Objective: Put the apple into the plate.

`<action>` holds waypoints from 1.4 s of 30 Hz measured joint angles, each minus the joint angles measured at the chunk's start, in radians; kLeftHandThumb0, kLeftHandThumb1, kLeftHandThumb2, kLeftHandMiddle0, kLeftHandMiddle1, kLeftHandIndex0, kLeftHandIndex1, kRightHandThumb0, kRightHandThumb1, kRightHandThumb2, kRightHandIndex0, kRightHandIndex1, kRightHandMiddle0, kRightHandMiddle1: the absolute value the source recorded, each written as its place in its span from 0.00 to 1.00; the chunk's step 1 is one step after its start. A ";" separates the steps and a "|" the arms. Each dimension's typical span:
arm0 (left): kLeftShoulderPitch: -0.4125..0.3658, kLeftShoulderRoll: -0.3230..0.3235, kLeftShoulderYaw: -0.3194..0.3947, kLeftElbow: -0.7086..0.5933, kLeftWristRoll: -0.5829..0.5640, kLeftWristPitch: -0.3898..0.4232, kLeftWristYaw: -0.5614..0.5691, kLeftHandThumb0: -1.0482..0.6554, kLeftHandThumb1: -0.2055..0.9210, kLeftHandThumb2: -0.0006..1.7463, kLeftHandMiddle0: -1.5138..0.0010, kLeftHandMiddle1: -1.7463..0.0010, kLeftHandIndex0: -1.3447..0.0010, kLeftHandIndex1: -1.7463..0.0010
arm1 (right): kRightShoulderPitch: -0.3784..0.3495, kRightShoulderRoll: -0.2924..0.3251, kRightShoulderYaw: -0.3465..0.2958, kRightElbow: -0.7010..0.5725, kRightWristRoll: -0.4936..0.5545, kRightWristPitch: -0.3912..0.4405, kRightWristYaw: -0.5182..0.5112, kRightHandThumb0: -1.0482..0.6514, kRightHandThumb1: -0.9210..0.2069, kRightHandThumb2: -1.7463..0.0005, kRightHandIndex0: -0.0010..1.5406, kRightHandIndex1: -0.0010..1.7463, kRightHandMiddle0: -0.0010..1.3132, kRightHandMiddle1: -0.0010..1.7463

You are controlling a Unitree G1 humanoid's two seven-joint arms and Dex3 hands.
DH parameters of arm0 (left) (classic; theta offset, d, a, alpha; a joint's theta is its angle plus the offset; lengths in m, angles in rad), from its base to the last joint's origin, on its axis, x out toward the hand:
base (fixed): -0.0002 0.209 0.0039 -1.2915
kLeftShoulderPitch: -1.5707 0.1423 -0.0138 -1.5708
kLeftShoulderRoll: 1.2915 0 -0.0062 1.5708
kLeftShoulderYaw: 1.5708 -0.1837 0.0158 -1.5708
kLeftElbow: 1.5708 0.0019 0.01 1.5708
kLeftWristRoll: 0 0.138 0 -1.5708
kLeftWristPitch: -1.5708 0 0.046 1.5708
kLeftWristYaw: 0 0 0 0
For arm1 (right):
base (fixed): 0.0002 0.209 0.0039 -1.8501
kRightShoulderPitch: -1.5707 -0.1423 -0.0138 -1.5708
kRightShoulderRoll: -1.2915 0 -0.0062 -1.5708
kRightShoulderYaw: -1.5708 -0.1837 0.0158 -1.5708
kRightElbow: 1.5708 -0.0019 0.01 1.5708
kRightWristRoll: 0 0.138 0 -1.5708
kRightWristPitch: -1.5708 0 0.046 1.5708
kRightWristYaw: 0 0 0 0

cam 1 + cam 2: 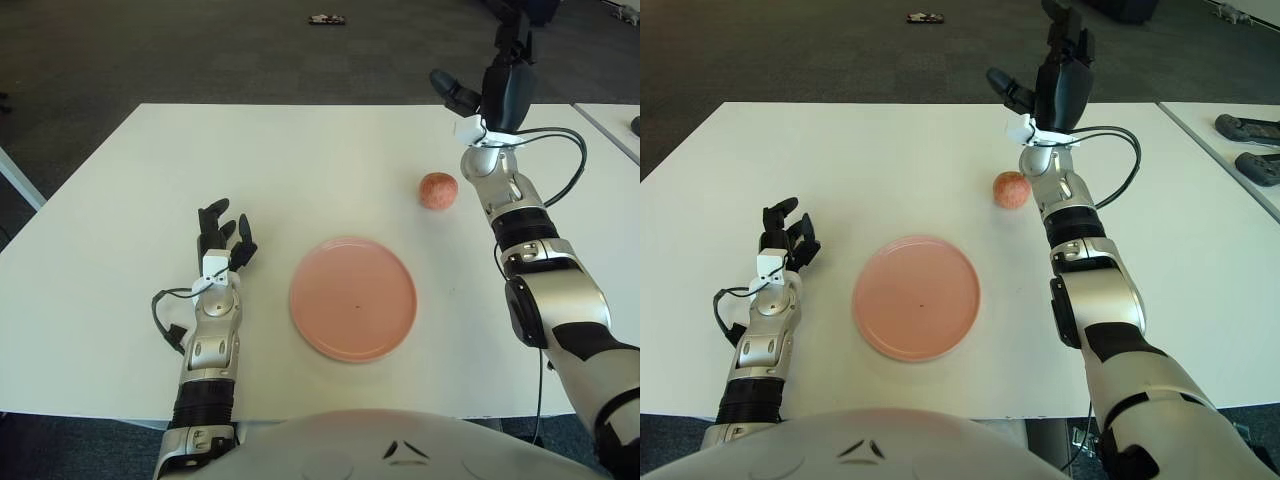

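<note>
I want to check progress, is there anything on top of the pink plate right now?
Nothing lies on the plate; its whole pink surface shows bare. The apple sits on the table beyond it, to the right. The right hand is raised behind the apple, fingers spread, holding nothing.

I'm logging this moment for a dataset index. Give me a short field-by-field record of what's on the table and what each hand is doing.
apple: on the white table, untouched, beyond and to the right of the plate
plate: pink, empty, near the table's front middle
right hand: raised above the table past the apple, fingers spread, holding nothing
left hand: left of the plate, low over the table, fingers relaxed, holding nothing
task state: apple not yet grasped, not in plate
</note>
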 measured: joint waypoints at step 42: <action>0.014 -0.001 -0.003 -0.020 0.001 0.012 -0.001 0.20 1.00 0.45 0.80 0.66 1.00 0.44 | 0.058 -0.044 0.248 0.198 -0.052 0.028 0.189 0.24 0.00 0.68 0.09 0.20 0.00 0.29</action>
